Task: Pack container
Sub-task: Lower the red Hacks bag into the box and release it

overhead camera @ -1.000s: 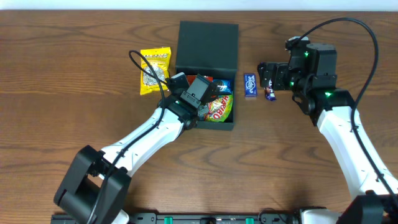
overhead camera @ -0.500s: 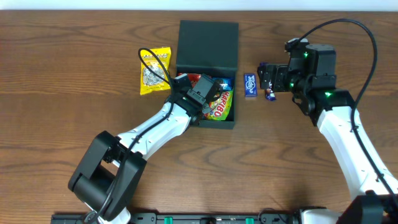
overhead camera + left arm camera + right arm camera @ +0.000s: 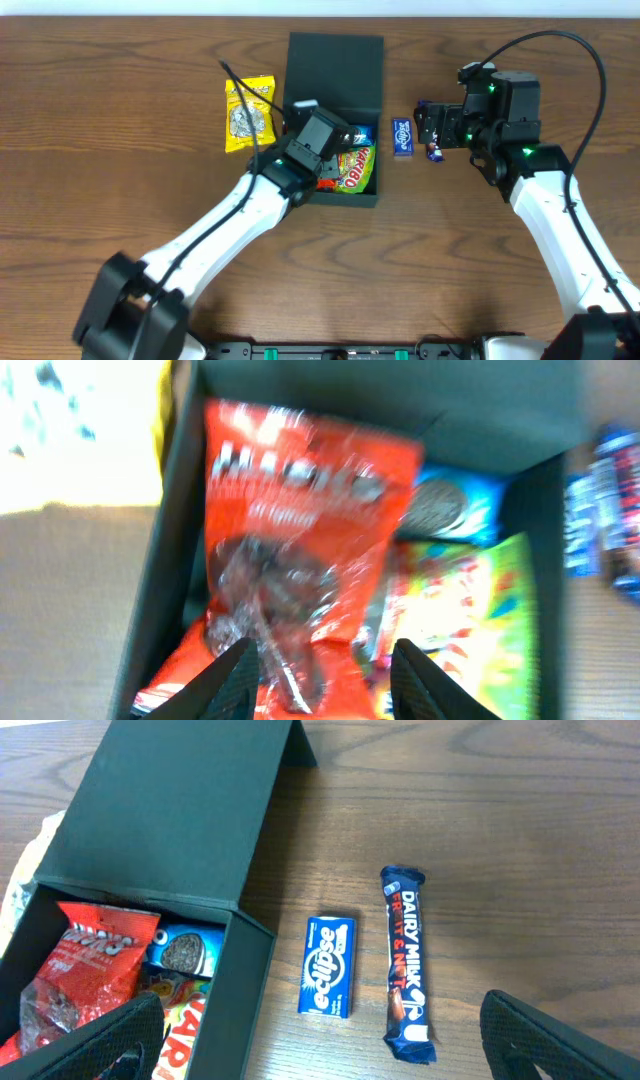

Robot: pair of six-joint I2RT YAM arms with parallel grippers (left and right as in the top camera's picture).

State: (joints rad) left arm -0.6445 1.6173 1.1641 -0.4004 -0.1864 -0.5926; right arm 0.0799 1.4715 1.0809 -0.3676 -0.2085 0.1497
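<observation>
The dark teal container [image 3: 378,150] stands at the table's middle with its lid [image 3: 335,68] open at the far side. Inside lie a red snack packet [image 3: 290,530], a blue cookie packet [image 3: 450,510] and a green-yellow candy bag [image 3: 355,170]. My left gripper [image 3: 322,140] hangs over the container's left half. In the left wrist view it [image 3: 325,685] is open and empty just above the red packet. My right gripper [image 3: 432,128] is wide open and empty, hovering over a blue chocolate bar [image 3: 405,960] right of the container [image 3: 180,820].
A small blue gum pack [image 3: 402,136] lies between the container and the chocolate bar, also in the right wrist view [image 3: 328,965]. A yellow snack packet [image 3: 248,113] lies on the table left of the container. The wooden table [image 3: 500,290] extends around.
My left gripper has shifted a little toward the far side over the container and its arm has swung. The right arm has not moved.
</observation>
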